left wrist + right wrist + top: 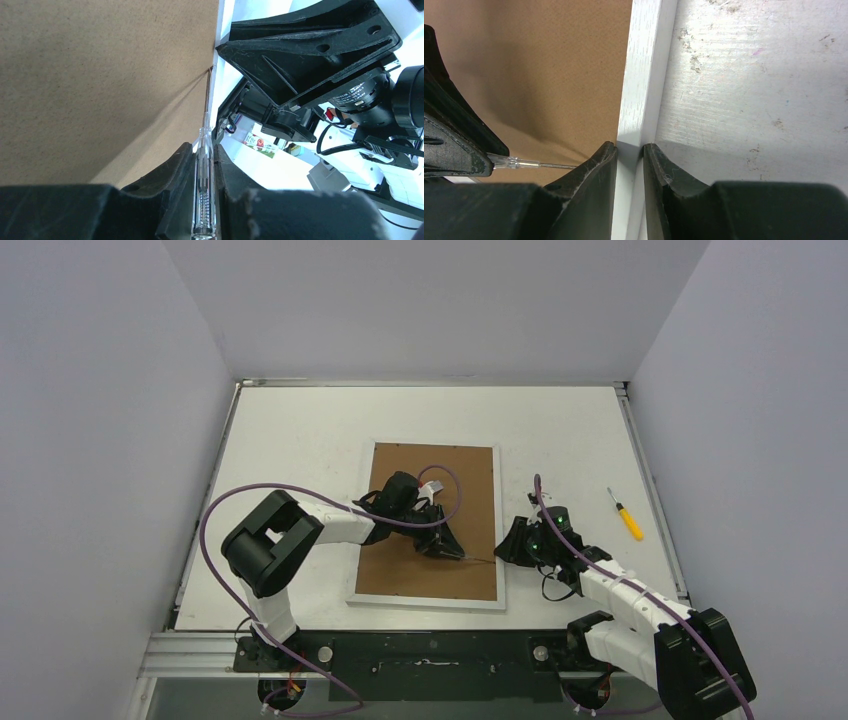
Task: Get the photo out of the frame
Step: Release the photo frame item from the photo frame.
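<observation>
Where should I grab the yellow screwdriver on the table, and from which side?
Grip the yellow screwdriver by its thick handle, straight down from above, jaws across its width. It lies flat and diagonal on the table, right of the frame; the thin metal shaft would likely give a poorer hold.

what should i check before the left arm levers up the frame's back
1. Tool grip: left pincer shut on the clear-handled thin metal screwdriver: ok.
2. Tip at the seam beside the brown fibreboard back: ok.
3. Hold: right pincer clamping the white-bordered rectangular picture frame: ok.
4. Back already loose: cannot tell.
5. The photo in sight: not ok, hidden.
6. The yellow-handled screwdriver lying away from both arms: ok.
</observation>
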Motion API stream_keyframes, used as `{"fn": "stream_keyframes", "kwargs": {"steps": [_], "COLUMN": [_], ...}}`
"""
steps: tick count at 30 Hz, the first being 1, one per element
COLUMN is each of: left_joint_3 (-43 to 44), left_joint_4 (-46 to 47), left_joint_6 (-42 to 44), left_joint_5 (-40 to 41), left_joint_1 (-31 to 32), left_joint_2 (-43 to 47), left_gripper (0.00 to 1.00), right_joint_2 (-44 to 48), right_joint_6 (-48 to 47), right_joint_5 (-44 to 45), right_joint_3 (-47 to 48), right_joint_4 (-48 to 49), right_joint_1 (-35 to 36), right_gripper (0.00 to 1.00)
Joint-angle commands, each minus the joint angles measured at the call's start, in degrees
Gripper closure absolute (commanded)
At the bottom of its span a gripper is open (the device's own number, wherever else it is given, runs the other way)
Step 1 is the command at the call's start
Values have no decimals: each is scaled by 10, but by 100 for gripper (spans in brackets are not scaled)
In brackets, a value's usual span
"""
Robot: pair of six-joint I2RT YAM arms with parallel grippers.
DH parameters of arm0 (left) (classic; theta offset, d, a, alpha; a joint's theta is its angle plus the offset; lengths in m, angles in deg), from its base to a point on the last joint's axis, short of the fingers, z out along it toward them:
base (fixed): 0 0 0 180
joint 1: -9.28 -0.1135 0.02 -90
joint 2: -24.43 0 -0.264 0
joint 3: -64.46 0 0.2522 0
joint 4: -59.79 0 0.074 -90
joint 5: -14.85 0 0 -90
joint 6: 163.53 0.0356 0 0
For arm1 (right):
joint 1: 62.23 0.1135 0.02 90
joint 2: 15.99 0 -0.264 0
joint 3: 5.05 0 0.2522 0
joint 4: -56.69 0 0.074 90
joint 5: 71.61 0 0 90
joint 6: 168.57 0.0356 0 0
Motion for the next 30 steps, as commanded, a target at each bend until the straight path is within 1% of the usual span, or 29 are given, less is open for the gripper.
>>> {"fn": "stream_keyframes", "kwargs": {"steps": [1,13,20,27,30], "left_joint_3": [9,9,7,1,-4], "left_joint_4": [22,44,69,114,138], "left_joint_6": [-5,-19,-37,-65,-83], "left_joint_5": [-7,-11,-17,-18,-18], "left_joint_1": [5,7,12,23,27], "left_joint_2": [1,-10,-20,-33,-40], "left_gripper": [100,100,100,100,100], "right_joint_2": [-6,-4,-1,8,12], "right_joint_6": [-7,-6,-4,18,29], "right_joint_5": [0,-8,-18,-28,-30], "right_joint_3": [2,2,-1,-18,-25], "right_joint_4": [38,39,41,49,68], "right_joint_1": [-2,-2,-2,0,4], "right_gripper": [79,79,83,85,86]}}
